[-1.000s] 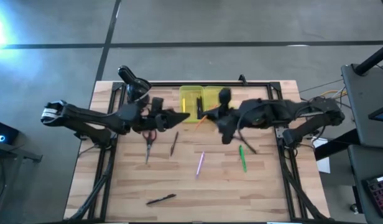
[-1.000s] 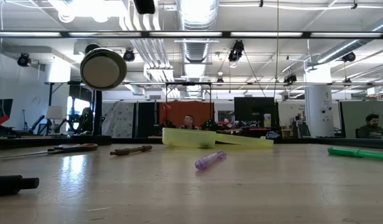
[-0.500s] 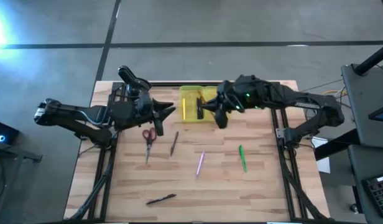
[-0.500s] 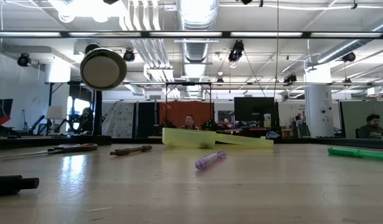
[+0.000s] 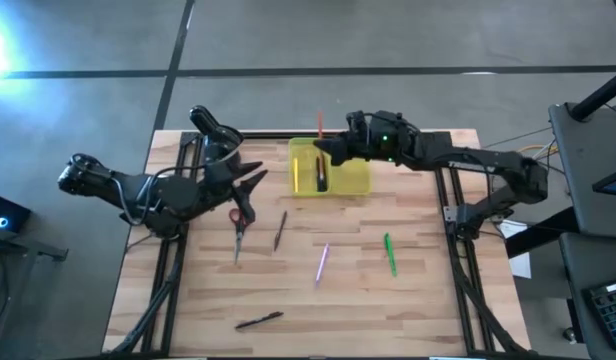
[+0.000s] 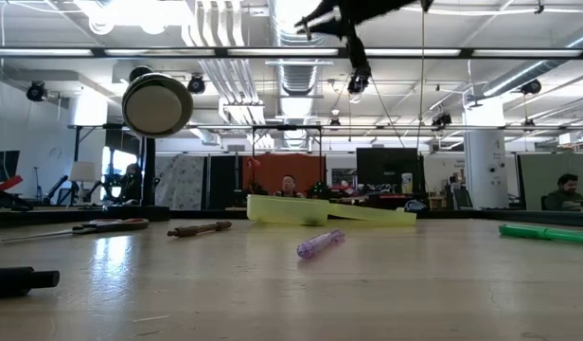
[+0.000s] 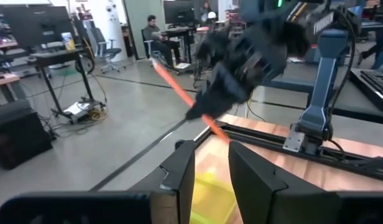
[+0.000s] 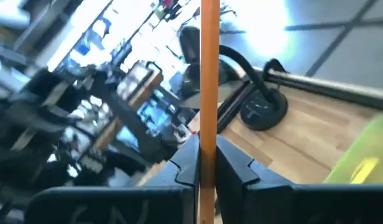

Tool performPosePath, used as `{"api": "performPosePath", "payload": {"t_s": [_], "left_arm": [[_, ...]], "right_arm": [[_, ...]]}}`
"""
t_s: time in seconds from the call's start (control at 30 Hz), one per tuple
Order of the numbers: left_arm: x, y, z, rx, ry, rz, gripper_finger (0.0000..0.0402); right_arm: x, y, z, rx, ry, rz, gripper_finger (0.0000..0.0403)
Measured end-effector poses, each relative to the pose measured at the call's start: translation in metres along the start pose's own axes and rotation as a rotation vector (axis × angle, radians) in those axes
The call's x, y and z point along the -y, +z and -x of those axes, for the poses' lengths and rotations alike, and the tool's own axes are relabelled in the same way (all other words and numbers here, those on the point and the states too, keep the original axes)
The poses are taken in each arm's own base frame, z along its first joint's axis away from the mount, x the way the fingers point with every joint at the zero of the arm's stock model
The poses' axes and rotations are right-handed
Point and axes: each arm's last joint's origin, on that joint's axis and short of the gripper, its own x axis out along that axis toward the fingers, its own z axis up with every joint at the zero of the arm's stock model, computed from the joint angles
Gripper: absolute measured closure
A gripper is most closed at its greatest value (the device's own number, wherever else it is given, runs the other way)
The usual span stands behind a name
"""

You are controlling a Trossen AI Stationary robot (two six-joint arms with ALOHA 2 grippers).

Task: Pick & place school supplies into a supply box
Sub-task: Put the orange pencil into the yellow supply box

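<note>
Currently, for you:
Right end effector [image 5: 328,152]: it was clamped on an orange pencil [image 8: 209,74], raised over the supply box [image 5: 353,178] at the counter's far middle.
Left end effector [image 5: 250,180]: its fingers stood apart, empty, left of the box, above the scissors [image 5: 238,222].
Handling: you would likely have found the pencil light, stiff and slick; gripping mid-shaft looked safest.
Loose supplies: brown pencil [image 5: 280,230], pink pen [image 5: 322,263], green pen [image 5: 390,254], black pen [image 5: 259,321] lay nearer.
Counter [image 5: 428,310]: pale wood planks, flat.
Room: open workshop, grey floor, people seated far off.
</note>
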Motion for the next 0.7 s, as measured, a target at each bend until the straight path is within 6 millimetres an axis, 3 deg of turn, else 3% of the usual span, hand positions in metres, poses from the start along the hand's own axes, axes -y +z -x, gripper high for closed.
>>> {"api": "performPosePath", "payload": {"t_s": [0.3,0.47,0.7], "left_arm": [[0.000,0.000,0.001,0.004,0.030,0.015,0.0319],[-0.001,0.000,0.001,0.005,0.045,0.016,0.0319],[0.000,-0.001,0.000,0.005,0.068,0.021,0.0319]], "right_arm": [[0.071,-0.042,-0.016,0.034,-0.241,-0.172,0.0381],[0.090,-0.055,-0.033,0.056,-0.358,-0.216,0.0381],[0.105,-0.051,-0.081,-0.017,-0.474,-0.213,0.0381]]}}
